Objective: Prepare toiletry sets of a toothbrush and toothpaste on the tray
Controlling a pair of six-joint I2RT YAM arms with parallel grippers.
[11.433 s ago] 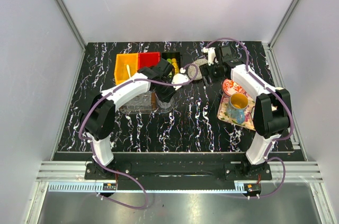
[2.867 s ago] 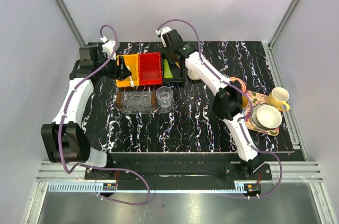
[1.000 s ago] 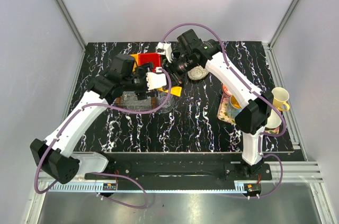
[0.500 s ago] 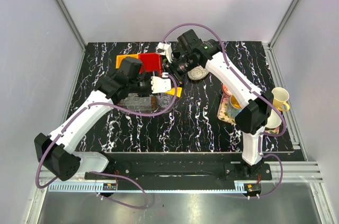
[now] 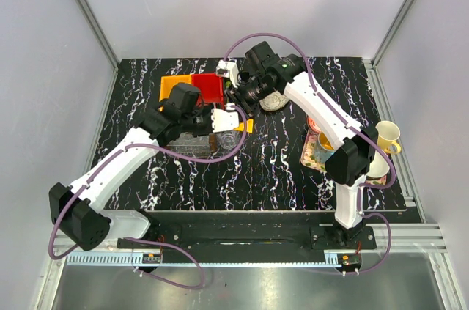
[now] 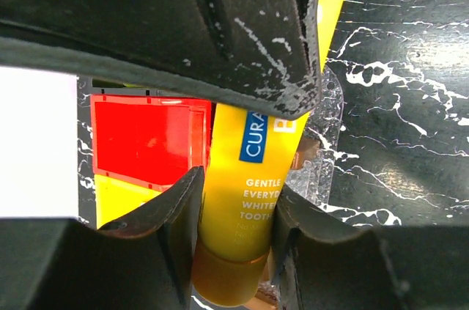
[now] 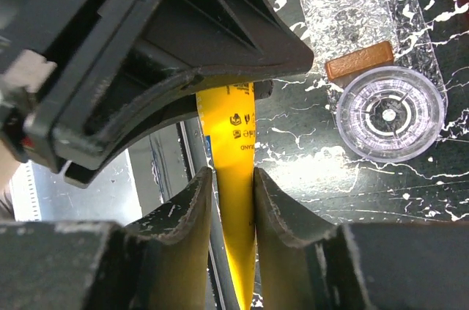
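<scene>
Since the left gripper [image 6: 236, 196] slid rightward, it and the right gripper [image 7: 232, 182] both clench the stubby yellow toothpaste tube [image 6: 245, 244]: apparently a handover.

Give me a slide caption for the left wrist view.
Left claw clamps the yellow toothpaste tube with a red bin in the background.

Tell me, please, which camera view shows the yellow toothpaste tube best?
The left wrist view: the yellow toothpaste tube is large, its print readable. The right wrist view shows only a narrow edge-on strip; the top view, a small yellow sliver.
</scene>
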